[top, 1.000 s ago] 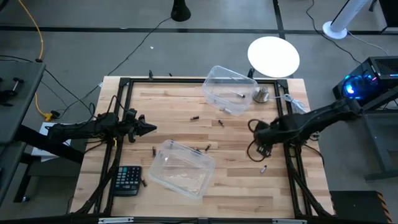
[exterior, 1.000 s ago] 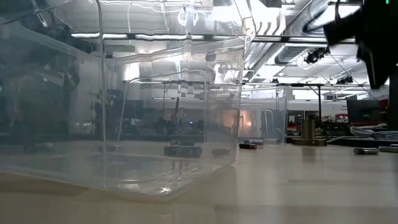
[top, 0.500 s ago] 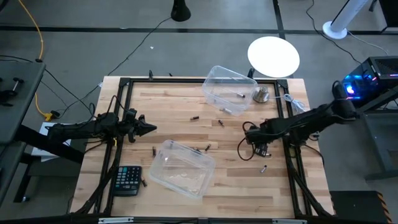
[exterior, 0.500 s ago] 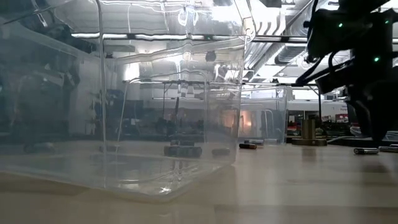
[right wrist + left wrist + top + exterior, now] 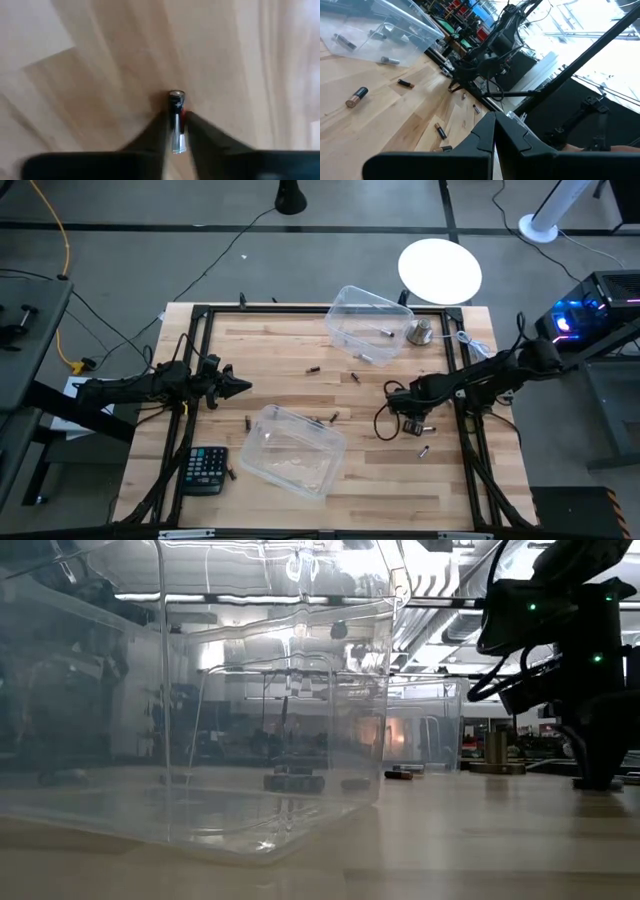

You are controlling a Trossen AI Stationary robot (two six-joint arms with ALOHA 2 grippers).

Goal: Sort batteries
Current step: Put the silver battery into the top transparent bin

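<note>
Small dark and silvery batteries lie scattered on the wooden table [image 5: 300,340], among them one [image 5: 313,369] near the middle and another [image 5: 423,451] at the right. One battery [image 5: 175,117] lies between the fingers of my right gripper [image 5: 412,426], which is down at the table top [image 5: 600,778] and shut on it. My left gripper [image 5: 238,387] hovers shut at the table's left with nothing between its fingers [image 5: 494,131]. A battery [image 5: 385,332] lies inside the far clear bin [image 5: 368,323]. My right gripper pinches the battery's round sides [image 5: 174,131] between its two fingers, near one end. The fingers come from above, nearly straight down, and the other end [image 5: 175,95] sticks out past the fingertips. The battery lies against the wood.
A second clear bin [image 5: 290,450] stands at the near middle and fills the low view [image 5: 200,690]. A black calculator [image 5: 205,470] lies near left, and a metal knob [image 5: 420,332] stands far right beside the far bin. Black frame rails [image 5: 468,450] edge the table.
My right gripper has dropped from well above the table down to its surface at the right, shifting slightly toward the table's left edge, and now stands over a battery there.
</note>
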